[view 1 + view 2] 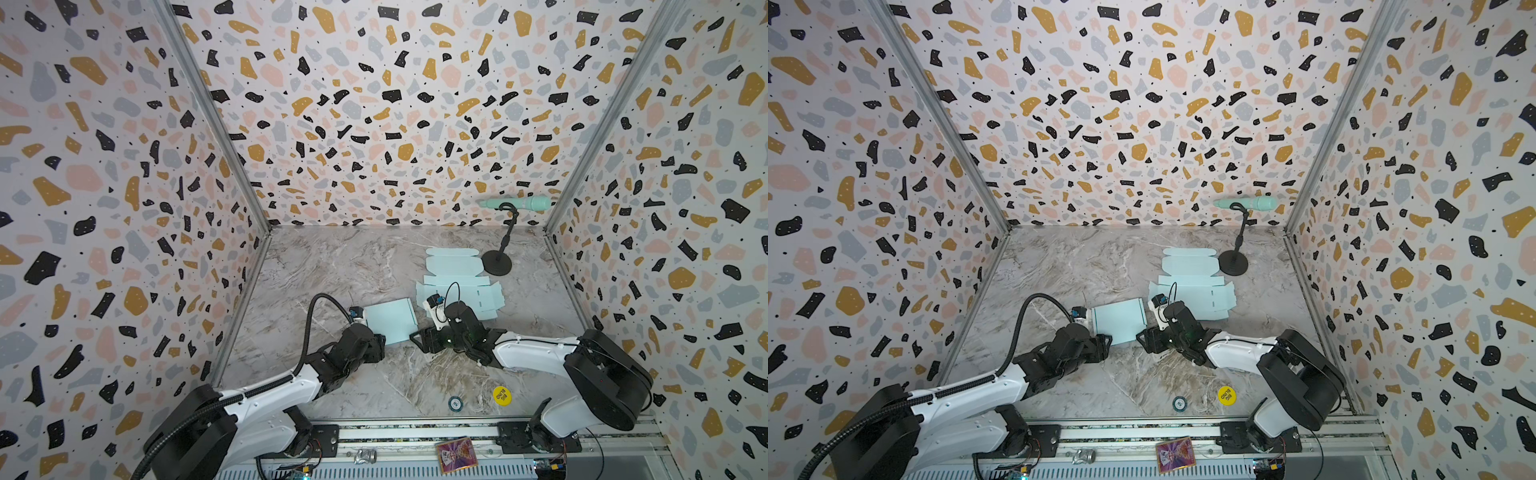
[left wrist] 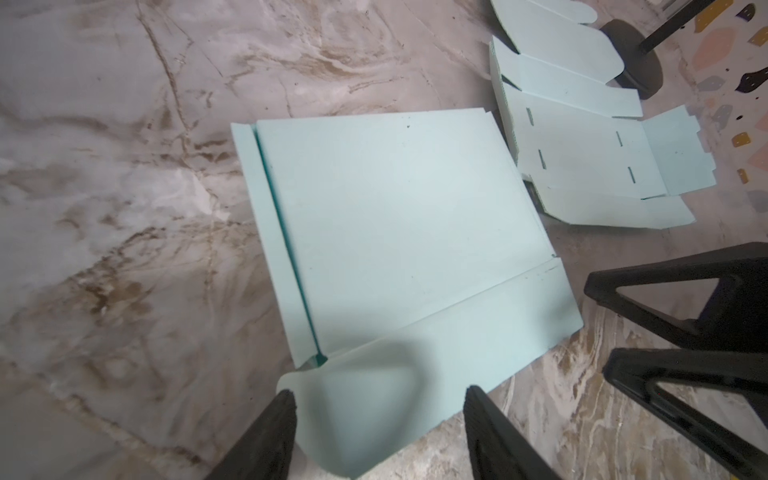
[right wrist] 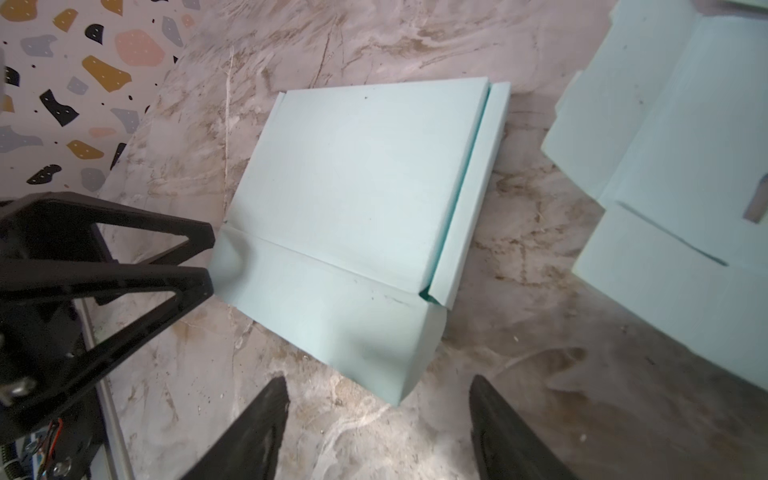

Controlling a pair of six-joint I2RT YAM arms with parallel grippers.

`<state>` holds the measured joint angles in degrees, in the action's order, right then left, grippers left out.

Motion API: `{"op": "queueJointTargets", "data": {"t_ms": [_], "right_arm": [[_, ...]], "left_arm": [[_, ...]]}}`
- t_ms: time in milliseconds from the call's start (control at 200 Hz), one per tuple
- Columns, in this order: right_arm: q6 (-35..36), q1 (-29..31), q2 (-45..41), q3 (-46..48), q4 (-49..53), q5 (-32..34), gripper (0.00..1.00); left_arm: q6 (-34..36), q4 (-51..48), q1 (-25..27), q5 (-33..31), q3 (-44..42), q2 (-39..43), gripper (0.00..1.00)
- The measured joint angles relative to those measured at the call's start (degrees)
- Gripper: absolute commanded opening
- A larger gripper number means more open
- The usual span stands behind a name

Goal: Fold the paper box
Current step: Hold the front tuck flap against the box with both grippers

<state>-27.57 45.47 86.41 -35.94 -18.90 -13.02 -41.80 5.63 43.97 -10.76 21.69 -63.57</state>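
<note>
Left wrist view is the one to go by: the paper box (image 2: 395, 228) lies mid-surface (image 2: 104, 208), lid down, with its front flap (image 2: 457, 324) untucked and splayed toward the robot. That flap's long edge runs crosswise, from one arm to the other, with a rounded ear at each end.

The left hand (image 2: 379, 395) stands directly over the left ear (image 2: 357, 419), fingers well apart and straddling it. One fingertip (image 2: 286, 401) sits at the ear's edge. Whether the ear is actually pinched or merely bracketed, I cannot tell.

The right hand (image 3: 378, 383) is open and empty, low over bare surface. The right ear (image 3: 403, 365) is just ahead, its corner reaching toward the gap between the fingers, with no contact visible.

Judgement: the left hand is the nearer and better placed. The flap would have to turn down and in toward the box, away from both hands, about that crosswise crease.

Obscured: in both top views the box (image 1: 388, 318) shows only its far part, the wrists covering the flap and both sets of fingertips. The left ear is blurred and shadowed at close range. The flap's underside and the slot it must enter are not visible. Some flat blanks (image 1: 457, 286) lie beyond the right hand, near a black stand (image 1: 497, 262).
</note>
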Motion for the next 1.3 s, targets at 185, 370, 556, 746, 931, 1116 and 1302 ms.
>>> {"op": "queueJointTargets", "data": {"t_ms": [185, 370, 556, 746, 931, 1116, 1302], "right_arm": [[0.02, 0.52, 1.29, -0.76, -0.72, -0.15, 0.69], [-0.02, 1.75, 2.6, -0.76, -0.85, -0.28, 0.69], [-0.07, 2.82, 3.56, -0.81, -0.9, -0.26, 0.68], [-0.28, 3.58, 3.76, -1.38, -0.83, 0.02, 0.67], [-0.39, 4.09, 4.37, -1.97, -0.83, 0.92, 0.66], [-0.26, 4.13, 6.1, -2.73, -0.83, 2.16, 0.64], [0.57, 4.13, 8.15, -4.09, -0.79, 3.87, 0.61]], "left_arm": [[-1.81, 2.16, 0.68, 0.0, -2.01, 0.57, 0.65], [-2.95, 3.1, 1.16, -0.04, -3.56, 0.79, 0.65], [-3.32, 5.05, 1.25, -0.04, -3.65, -0.02, 0.64], [-3.89, 6.64, 1.33, -0.04, -3.89, -0.59, 0.63], [-4.15, 7.52, 1.31, -0.55, -4.42, -1.2, 0.6], [-4.17, 8.76, 1.33, -1.6, -4.46, -2.67, 0.55], [-4.13, 9.11, 1.31, -2.32, -4.46, -3.41, 0.52]]}}
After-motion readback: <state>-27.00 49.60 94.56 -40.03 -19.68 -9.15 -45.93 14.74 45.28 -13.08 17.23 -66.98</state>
